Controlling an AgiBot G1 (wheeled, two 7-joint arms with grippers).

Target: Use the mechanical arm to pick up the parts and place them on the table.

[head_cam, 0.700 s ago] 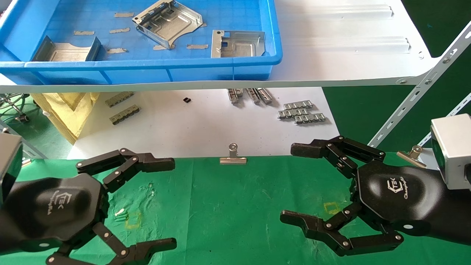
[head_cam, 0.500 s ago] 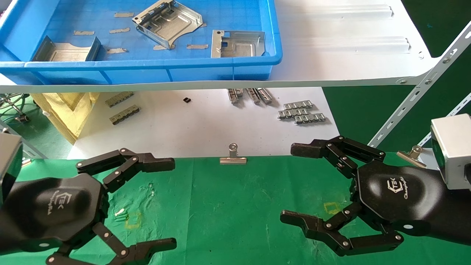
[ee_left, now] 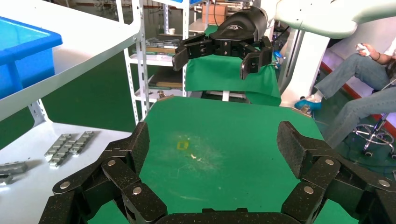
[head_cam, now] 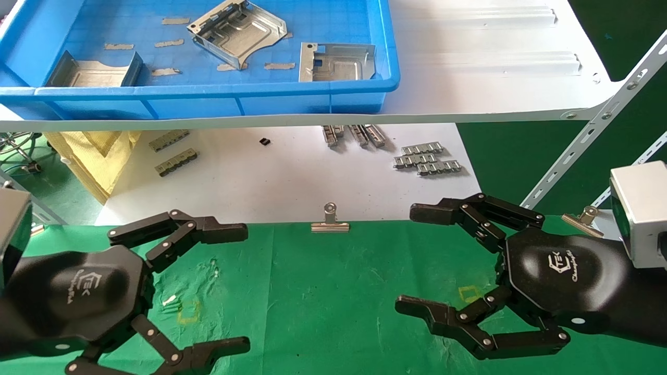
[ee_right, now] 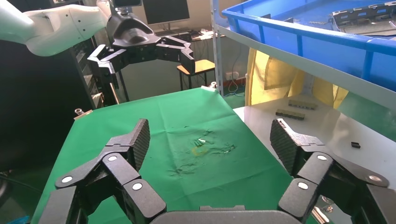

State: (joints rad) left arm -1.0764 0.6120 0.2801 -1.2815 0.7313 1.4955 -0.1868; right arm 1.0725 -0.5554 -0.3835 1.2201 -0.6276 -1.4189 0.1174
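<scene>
Barely shifted, right gripper [head_cam: 404, 260] hovers spread-fingered above the table [head_cam: 333, 291]; parts [head_cam: 237, 31] lie far beyond in the blue bin [head_cam: 312, 91]

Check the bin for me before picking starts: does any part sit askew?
Yes. In the blue bin, the middle part lies rotated and tilted, one corner raised, unlike the right part lying flat and square. Both grippers hover open above the table.

The head camera looks down from above and behind onto the table [head_cam: 323, 291] and the shelf beyond it. Each wrist camera sits low behind its own fingers, facing across the table [ee_left: 219, 140] [ee_right: 187, 140] toward the opposite arm. All three views share the green cloth.
</scene>
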